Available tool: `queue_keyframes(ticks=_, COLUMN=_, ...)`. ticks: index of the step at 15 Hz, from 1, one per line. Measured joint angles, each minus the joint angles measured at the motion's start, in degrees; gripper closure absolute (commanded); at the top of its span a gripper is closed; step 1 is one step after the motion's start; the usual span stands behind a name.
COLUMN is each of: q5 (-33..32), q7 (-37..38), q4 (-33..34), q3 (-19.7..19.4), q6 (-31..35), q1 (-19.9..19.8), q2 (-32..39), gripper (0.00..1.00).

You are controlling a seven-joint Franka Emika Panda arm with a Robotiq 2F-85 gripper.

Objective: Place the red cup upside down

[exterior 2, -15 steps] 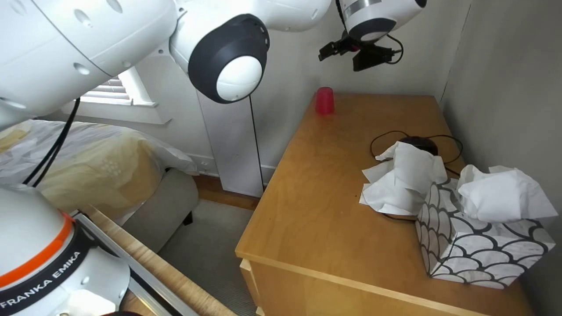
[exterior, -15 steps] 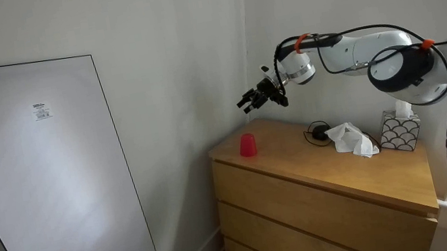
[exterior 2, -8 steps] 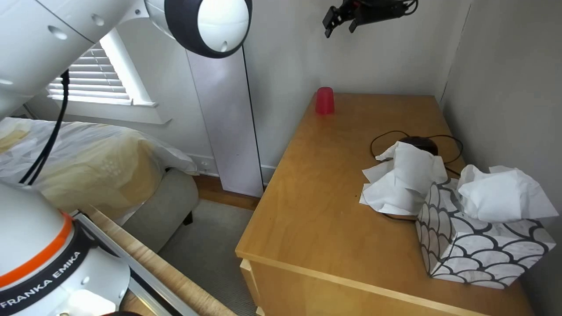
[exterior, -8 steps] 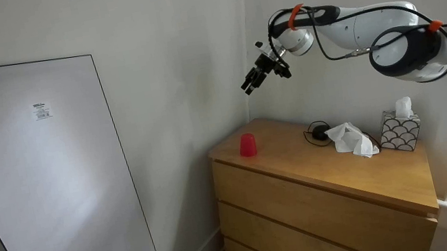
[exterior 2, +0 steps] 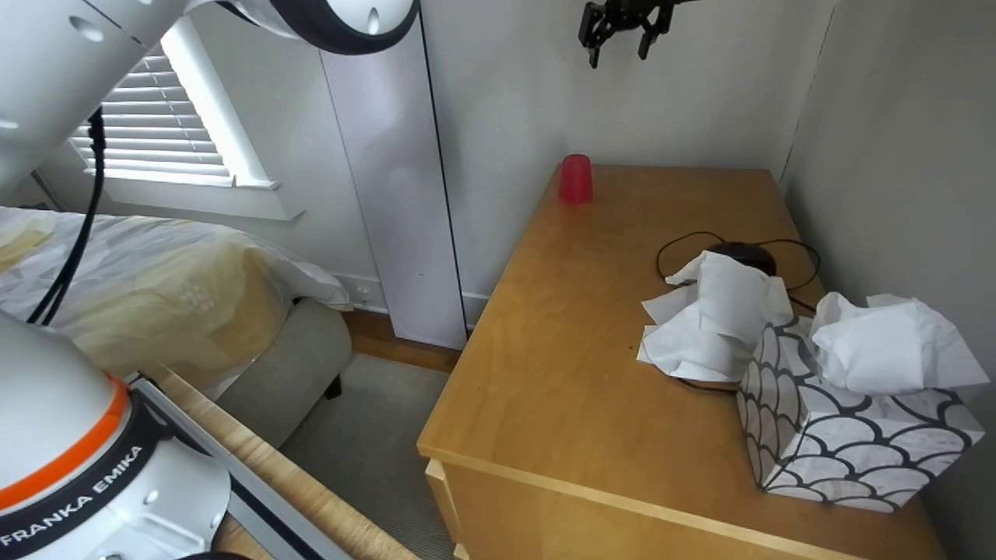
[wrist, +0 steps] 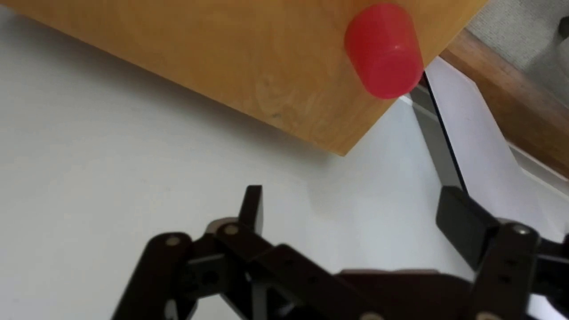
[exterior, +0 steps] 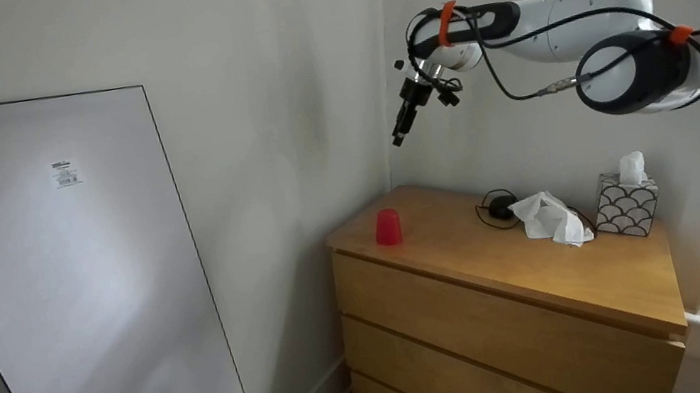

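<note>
The red cup [exterior: 388,228] stands on the far corner of the wooden dresser [exterior: 520,260], its wider end down and its narrower closed end up. It also shows in an exterior view [exterior 2: 576,180] and at the top of the wrist view [wrist: 384,51]. My gripper [exterior: 398,140] is in the air above the dresser, higher than the cup and apart from it, with its fingers tilted downward. In an exterior view the gripper [exterior 2: 618,59] shows two spread fingers with nothing between them. In the wrist view the gripper [wrist: 351,195] is open with only wall between the fingertips.
A crumpled white tissue [exterior 2: 716,319], a black object with a cable [exterior 2: 743,257] and a patterned tissue box [exterior 2: 864,435] lie on the dresser. Walls meet behind the dresser's corner. A grey panel [exterior: 86,293] leans at the wall beside it.
My gripper has risen and tilted from nearly level to pointing more steeply down. The arm has lifted with it. The cup has not moved.
</note>
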Motion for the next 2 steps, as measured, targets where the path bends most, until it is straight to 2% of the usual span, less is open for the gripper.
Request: queue_keyframes(ticks=2, q5=-0.11, q7=0.27, q4=-0.07, q3=-0.29, q6=0.02, q1=0.17, q2=0.04, gripper=0.0)
